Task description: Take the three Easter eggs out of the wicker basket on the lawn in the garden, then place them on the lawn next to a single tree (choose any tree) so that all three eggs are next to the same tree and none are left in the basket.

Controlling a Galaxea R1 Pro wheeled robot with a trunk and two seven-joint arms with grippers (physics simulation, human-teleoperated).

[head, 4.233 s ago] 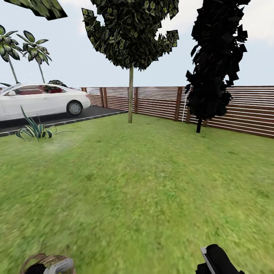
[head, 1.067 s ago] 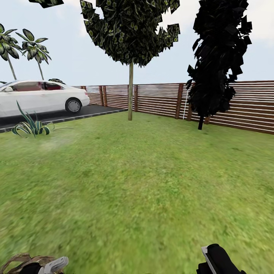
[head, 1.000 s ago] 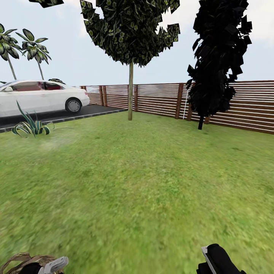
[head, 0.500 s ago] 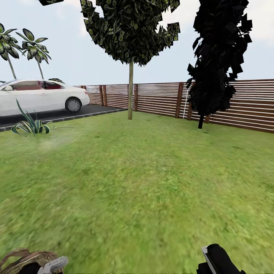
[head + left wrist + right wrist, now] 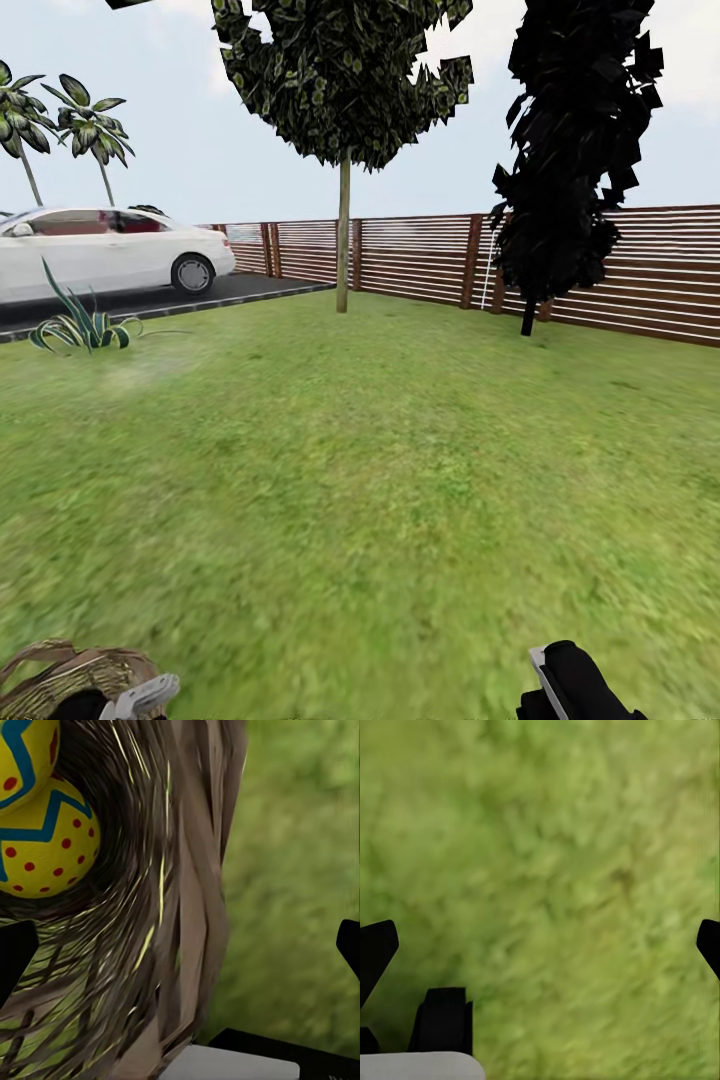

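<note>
The wicker basket on the lawn below the left pincer, fingertips spread wide astride its rim, two Easter eggs inside, right pincer wide and empty: lower the open left pincer toward the eggs.

Yellow Easter eggs with blue zigzags and red dots, brown wicker basket, green lawn

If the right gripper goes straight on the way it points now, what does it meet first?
Probably the lawn. The right gripper has its fingers wide apart over bare grass, and nothing lies between; how far off is unclear.
</note>
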